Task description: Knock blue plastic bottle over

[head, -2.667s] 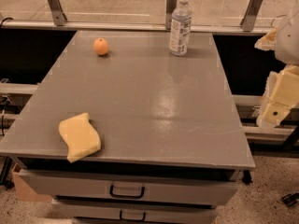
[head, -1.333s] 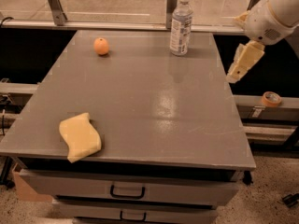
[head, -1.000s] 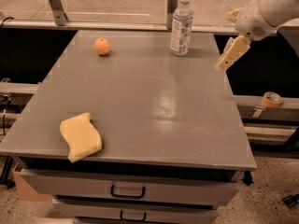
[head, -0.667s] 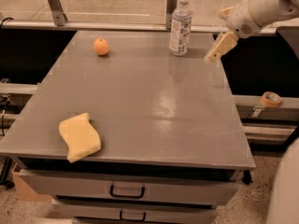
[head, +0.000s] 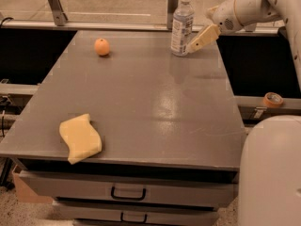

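Leftward since the previous frame, my gripper (head: 193, 45) now sits at 3 o'clock of the blue plastic bottle (head: 181, 25), just beside its base. It is released. Bottle: upright, at 1 o'clock on the table (head: 141, 93). Orange ball (head: 101, 46): 11 o'clock.
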Motion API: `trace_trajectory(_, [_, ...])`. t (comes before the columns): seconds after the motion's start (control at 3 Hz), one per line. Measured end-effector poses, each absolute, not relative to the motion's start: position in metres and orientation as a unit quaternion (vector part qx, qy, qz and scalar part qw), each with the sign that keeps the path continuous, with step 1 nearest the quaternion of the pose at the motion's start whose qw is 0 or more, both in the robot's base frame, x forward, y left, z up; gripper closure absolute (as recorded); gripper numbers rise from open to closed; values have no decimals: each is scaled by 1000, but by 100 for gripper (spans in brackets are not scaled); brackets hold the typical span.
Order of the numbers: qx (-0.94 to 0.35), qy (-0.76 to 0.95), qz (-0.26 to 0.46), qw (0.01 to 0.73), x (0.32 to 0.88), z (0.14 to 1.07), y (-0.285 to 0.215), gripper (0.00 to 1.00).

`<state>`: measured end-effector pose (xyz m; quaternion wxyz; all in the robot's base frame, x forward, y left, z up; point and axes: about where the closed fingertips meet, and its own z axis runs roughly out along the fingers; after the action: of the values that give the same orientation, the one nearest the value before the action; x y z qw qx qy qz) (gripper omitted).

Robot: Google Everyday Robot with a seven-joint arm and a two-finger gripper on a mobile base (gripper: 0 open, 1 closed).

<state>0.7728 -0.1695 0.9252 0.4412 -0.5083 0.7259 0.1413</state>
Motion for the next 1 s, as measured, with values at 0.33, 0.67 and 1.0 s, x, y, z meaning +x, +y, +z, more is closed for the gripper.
trace_trajectory(0.33, [-505, 715, 188, 446, 778, 925, -139, 0])
trace_trajectory(0.67, [-516, 692, 226, 452, 778, 928, -113, 0])
trace_trajectory(1.0, [-543, 660, 257, 451, 768, 931, -92, 0])
